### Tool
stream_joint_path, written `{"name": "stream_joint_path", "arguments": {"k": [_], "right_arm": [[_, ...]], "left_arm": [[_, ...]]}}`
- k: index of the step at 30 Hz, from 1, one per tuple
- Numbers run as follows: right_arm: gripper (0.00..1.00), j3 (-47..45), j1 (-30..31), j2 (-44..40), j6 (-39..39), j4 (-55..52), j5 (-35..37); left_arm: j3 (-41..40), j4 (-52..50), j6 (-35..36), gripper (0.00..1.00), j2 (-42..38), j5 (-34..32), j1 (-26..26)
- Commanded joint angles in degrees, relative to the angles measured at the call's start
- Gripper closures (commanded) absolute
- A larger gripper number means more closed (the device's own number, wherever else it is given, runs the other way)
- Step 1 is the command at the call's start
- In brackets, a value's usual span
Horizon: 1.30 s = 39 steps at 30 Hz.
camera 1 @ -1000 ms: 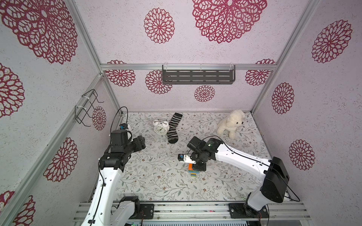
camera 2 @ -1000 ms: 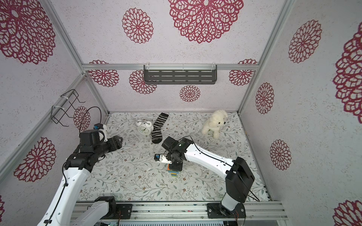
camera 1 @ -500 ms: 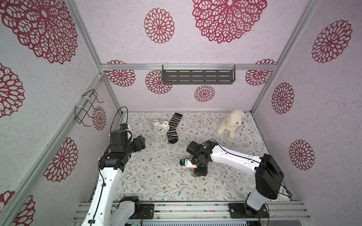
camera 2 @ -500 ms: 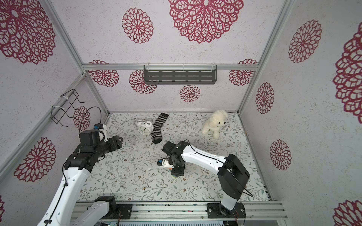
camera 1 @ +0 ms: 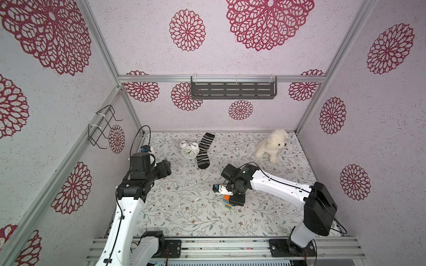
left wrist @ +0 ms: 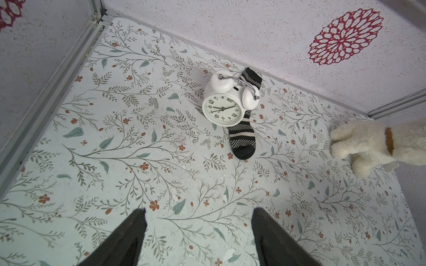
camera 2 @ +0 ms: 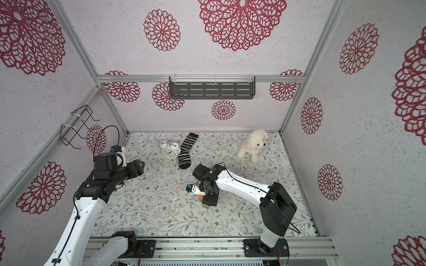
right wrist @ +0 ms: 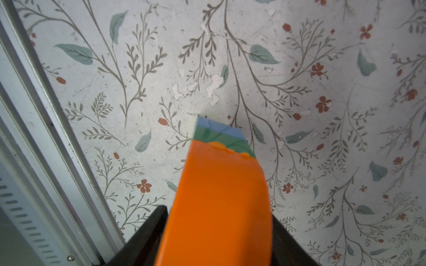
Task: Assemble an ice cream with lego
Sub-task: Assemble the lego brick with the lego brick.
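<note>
Standing on the floral tabletop (camera 1: pixel 184 207) near its front middle, the ice cream (camera 1: pixel 227 203) sits under the right gripper (right wrist: pixel 217 213), whose jaws flank the orange dome (right wrist: pixel 219 184); we cannot tell whether they grip it. We see the left gripper (left wrist: pixel 198 209) spread wide and empty, well apart, facing the alarm clock (left wrist: pixel 222 108) and striped sock (left wrist: pixel 243 138).

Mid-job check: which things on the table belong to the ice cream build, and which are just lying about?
Job in hand:
- ice cream stack
- right gripper, straddling it

Lying about:
- alarm clock
- striped sock
- plush dog
</note>
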Motion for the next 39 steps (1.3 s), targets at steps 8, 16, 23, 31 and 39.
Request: {"name": "stream_joint_path", "arguments": {"k": [8,16,23,31,39], "right_arm": [[0.35,0.3,-1.2,-3.1,1.1,-0.2,2.0],[0.34,-0.3,-2.2,-4.1,1.2,0.3,2.9],[0.34,-0.7,-3.0,-4.9,1.3,0.6,3.6],[0.34,-1.0,-3.3,-5.2,1.5,0.6,4.1],[0.33,-1.8,-4.1,-6.1,1.7,1.2,4.7]], "left_arm": [[-0.7,1.4,-0.2,0.23,-0.1,0.3,0.7],[-0.7,1.4,-0.2,0.23,0.0,0.4,0.7],[-0.8,1.5,-0.2,0.23,-0.2,0.5,0.7],[-0.8,1.6,-0.3,0.23,0.0,0.7,0.7],[-0.8,1.7,-0.2,0.23,0.0,0.7,0.7]]}}
